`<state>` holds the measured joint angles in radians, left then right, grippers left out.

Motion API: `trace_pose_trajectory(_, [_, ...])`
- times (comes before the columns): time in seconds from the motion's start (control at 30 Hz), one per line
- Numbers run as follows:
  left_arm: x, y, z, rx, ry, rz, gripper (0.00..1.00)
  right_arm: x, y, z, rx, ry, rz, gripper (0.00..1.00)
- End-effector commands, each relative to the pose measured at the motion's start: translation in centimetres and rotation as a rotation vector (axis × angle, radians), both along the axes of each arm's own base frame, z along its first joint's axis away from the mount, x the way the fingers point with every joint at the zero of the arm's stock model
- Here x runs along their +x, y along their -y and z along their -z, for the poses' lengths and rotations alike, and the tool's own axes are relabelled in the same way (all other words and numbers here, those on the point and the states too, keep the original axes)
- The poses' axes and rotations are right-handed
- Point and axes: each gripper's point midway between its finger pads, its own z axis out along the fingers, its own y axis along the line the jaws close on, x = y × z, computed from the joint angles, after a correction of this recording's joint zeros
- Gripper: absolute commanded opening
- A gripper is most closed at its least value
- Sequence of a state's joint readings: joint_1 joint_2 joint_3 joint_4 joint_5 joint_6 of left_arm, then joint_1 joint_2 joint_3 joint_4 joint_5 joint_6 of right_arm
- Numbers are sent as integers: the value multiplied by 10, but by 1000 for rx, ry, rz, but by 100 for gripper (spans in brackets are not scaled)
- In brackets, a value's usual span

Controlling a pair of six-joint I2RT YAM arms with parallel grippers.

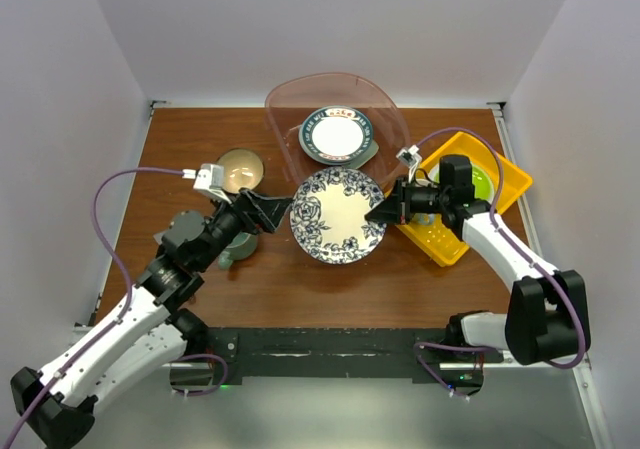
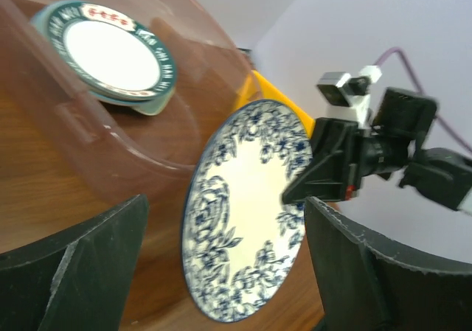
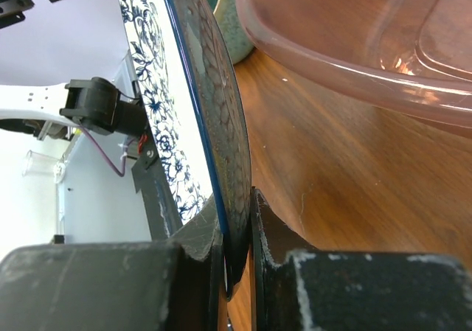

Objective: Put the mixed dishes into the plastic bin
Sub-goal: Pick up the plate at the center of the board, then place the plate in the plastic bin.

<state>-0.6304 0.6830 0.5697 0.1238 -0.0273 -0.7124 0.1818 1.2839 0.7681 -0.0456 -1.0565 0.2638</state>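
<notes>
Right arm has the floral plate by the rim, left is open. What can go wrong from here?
1. The right gripper pinches only the rim of the blue floral plate, and the left gripper is open: the plate may pivot or slip.
2. Its edge could clip the wall of the plastic bin going in.
3. It may land hard on the dark-rimmed plate inside.

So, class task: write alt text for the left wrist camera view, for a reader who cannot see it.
A blue floral plate is pinched at its rim by the right gripper, with the left gripper's fingers standing open on either side in the foreground. Behind it, a dark-rimmed plate lies inside the translucent pinkish plastic bin.
</notes>
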Motion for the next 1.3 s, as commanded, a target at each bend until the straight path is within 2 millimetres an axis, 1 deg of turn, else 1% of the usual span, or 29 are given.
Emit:
trace_pose_trajectory(0.0, [1,-33,-3,186,29,-121,93,13,-4,-48,36,137,-47,0])
trace_pose_trajectory(0.03, [2,-40,-9,201,42,-150,93,12,-4,-44,27,102,-51,0])
trace_pose_trajectory(0.07, [1,-44,-11,221,47,-162,94,14,-4,-44,20,98,-53,0])
trace_pose_trajectory(0.1, [-1,-50,-8,263,51,-169,96,17,-4,-50,13,125,-59,0])
trace_pose_trajectory(0.17, [-3,-60,-15,291,68,-201,98,19,-4,-50,-4,113,-60,0])
trace_pose_trajectory(0.2, [-5,-64,-11,328,65,-208,98,24,-3,-58,-9,134,-52,0])
trace_pose_trajectory(0.27, [-7,-74,-15,346,77,-236,100,27,-3,-63,-17,132,-46,0])
trace_pose_trajectory(0.3, [-9,-78,-12,376,74,-242,100,32,-4,-71,-17,149,-42,0])
trace_pose_trajectory(0.37, [-12,-85,-14,391,83,-261,100,37,-4,-74,-23,140,-31,0])
trace_pose_trajectory(0.4, [-14,-89,-10,415,79,-266,100,43,-4,-81,-22,153,-20,0])
trace_pose_trajectory(0.43, [-15,-91,-6,428,76,-271,100,47,-4,-84,-27,159,-7,0])
trace_pose_trajectory(0.47, [-18,-94,-8,425,88,-273,100,52,-5,-82,-28,142,1,0])
trace_pose_trajectory(0.5, [-19,-94,-1,440,85,-268,100,58,-5,-90,-24,163,11,0])
trace_pose_trajectory(0.53, [-20,-94,0,442,88,-263,100,64,-5,-91,-29,161,26,0])
trace_pose_trajectory(0.57, [-22,-96,2,441,92,-264,100,70,-6,-95,-26,160,37,0])
trace_pose_trajectory(0.63, [-23,-95,11,450,84,-253,100,80,-7,-100,-26,167,58,0])
trace_pose_trajectory(0.67, [-24,-96,11,447,88,-251,100,85,-7,-108,-19,176,69,0])
trace_pose_trajectory(0.7, [-25,-94,15,448,87,-240,100,92,-8,-108,-18,171,75,0])
trace_pose_trajectory(0.77, [-26,-94,13,438,104,-239,100,102,-8,-117,-12,184,99,0])
trace_pose_trajectory(0.83, [-26,-94,13,435,113,-239,100,112,-10,-119,-6,183,113,0])
trace_pose_trajectory(0.87, [-26,-94,13,434,114,-240,100,117,-11,-126,2,189,130,0])
trace_pose_trajectory(0.9, [-26,-94,15,437,114,-239,100,124,-11,-124,2,184,137,0])
trace_pose_trajectory(0.93, [-26,-93,15,434,117,-237,100,128,-11,-125,4,183,145,0])
trace_pose_trajectory(0.97, [-26,-93,15,433,116,-238,100,131,-13,-132,13,190,149,0])
trace_pose_trajectory(1.03, [-25,-93,16,437,116,-239,100,141,-14,-129,14,181,161,0])
trace_pose_trajectory(1.1, [-24,-92,18,442,114,-237,100,149,-14,-135,26,187,179,0])
trace_pose_trajectory(1.13, [-24,-92,18,444,113,-238,100,153,-15,-133,32,169,187,0])
trace_pose_trajectory(1.2, [-24,-92,18,445,112,-239,100,160,-16,-139,42,182,197,0])
trace_pose_trajectory(1.27, [-24,-93,18,445,114,-243,100,168,-16,-140,49,176,218,0])
